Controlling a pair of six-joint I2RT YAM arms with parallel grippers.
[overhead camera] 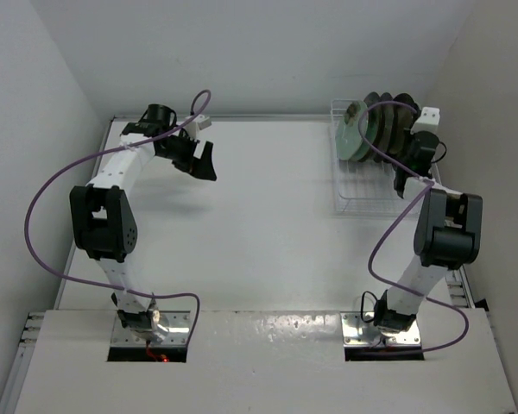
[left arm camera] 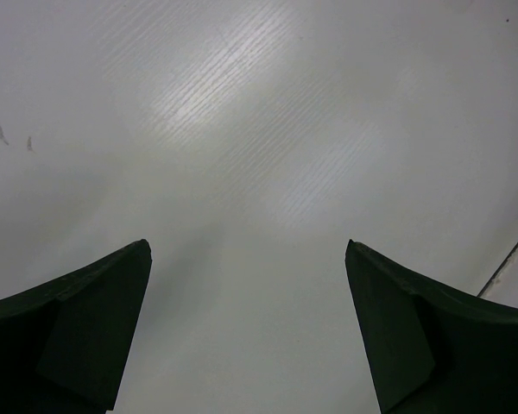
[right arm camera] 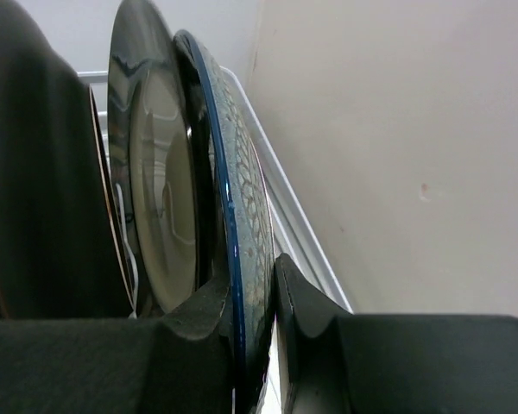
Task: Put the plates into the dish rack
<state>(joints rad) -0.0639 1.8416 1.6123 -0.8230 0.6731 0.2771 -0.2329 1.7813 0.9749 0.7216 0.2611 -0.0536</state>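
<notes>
The white wire dish rack (overhead camera: 354, 194) stands at the far right of the table with several plates (overhead camera: 371, 129) on edge in its back half; the nearest to the table's middle is mint green (overhead camera: 351, 129). My right gripper (overhead camera: 406, 168) is at the rack's right side, shut on the rim of the white-blue floral plate (right arm camera: 246, 198). A glossy dark plate (right arm camera: 151, 172) stands just beside it. My left gripper (overhead camera: 198, 159) is open and empty over the far left of the table, and its wrist view (left arm camera: 248, 259) shows only bare table.
The right wall (right arm camera: 397, 129) runs close beside the rack. The front half of the rack (overhead camera: 363, 200) holds no plates. Purple cables loop from both arms.
</notes>
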